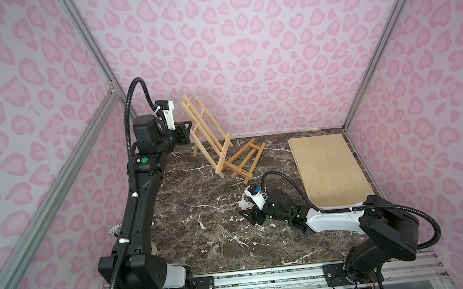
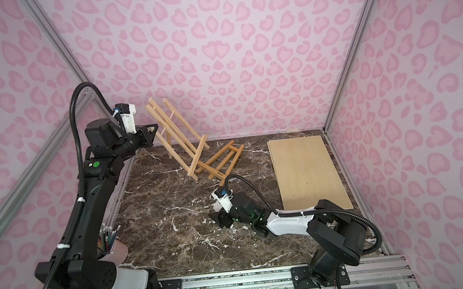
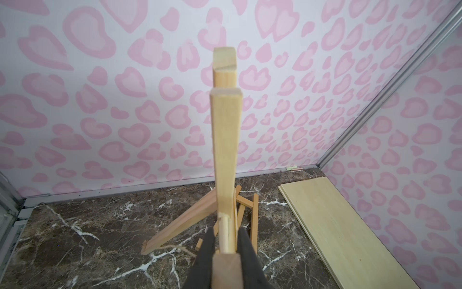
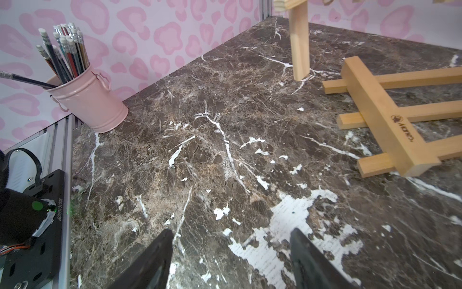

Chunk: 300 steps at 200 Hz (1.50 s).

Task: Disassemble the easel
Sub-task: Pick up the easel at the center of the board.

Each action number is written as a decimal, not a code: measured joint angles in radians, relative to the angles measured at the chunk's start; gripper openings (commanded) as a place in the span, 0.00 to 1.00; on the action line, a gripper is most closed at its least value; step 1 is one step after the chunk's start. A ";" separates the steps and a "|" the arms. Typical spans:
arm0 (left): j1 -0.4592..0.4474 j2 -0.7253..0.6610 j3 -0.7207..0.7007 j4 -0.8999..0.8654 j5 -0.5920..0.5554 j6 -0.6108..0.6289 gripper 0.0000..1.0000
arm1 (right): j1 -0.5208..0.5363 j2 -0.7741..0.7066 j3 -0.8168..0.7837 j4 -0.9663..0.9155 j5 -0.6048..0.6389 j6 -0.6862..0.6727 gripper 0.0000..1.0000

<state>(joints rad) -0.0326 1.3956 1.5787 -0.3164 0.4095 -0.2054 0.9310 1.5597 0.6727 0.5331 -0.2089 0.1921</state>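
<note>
In wrist view, left pincer [image 3: 226, 235] clamps easel [image 3: 226, 140] (unclear overhead).

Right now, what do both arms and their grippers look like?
The left arm and right arm are black with white link sections. A black ribbed cable, zip-tied white, runs along each. The left arm has a green dot. The left gripper and right gripper have black tapered fingers.

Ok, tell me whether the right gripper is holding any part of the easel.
No: the right gripper stands open above the marble table, apart from the easel piece lying flat there.
</note>
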 measured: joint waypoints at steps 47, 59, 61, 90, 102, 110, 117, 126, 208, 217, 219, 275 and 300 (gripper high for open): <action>-0.002 -0.109 -0.024 0.005 0.121 -0.071 0.03 | -0.076 -0.121 -0.079 0.031 -0.027 0.018 0.69; -0.003 -0.125 -0.034 0.004 0.149 -0.103 0.03 | -0.125 -0.163 -0.106 0.052 -0.055 0.039 0.69; -0.003 -0.127 -0.036 0.004 0.153 -0.110 0.03 | -0.134 -0.170 -0.111 0.055 -0.061 0.041 0.69; -0.008 -0.146 -0.047 0.003 0.198 -0.212 0.03 | -0.239 -0.302 -0.166 0.082 -0.126 0.113 0.69; -0.008 -0.139 -0.039 -0.005 0.218 -0.256 0.03 | -0.286 -0.365 -0.177 0.087 -0.151 0.145 0.69; -0.008 -0.124 -0.026 -0.010 0.236 -0.283 0.03 | -0.321 -0.407 -0.179 0.085 -0.174 0.165 0.69; -0.008 -0.108 -0.016 -0.012 0.257 -0.306 0.03 | -0.354 -0.439 -0.177 0.083 -0.182 0.185 0.69; -0.008 -0.086 -0.005 -0.015 0.290 -0.333 0.03 | -0.397 -0.478 -0.164 0.072 -0.194 0.202 0.69; -0.058 0.010 0.013 -0.058 0.486 -0.339 0.03 | -0.599 -0.217 0.415 -0.301 -0.505 0.087 0.61; -0.063 0.012 0.013 -0.069 0.496 -0.320 0.03 | -0.618 -0.148 0.504 -0.377 -0.557 0.045 0.61; -0.065 0.012 0.013 -0.072 0.497 -0.315 0.03 | -0.623 -0.132 0.523 -0.393 -0.563 0.035 0.61; -0.072 0.019 0.022 -0.108 0.534 -0.271 0.03 | -0.689 0.117 0.753 -0.613 -0.915 -0.091 0.59; -0.072 0.032 0.038 -0.110 0.539 -0.260 0.03 | -0.680 0.176 0.819 -0.704 -1.024 -0.166 0.57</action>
<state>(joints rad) -0.1047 1.4281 1.6165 -0.4267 0.9489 -0.4656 0.2508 1.7355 1.4921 -0.1707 -1.2331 0.0265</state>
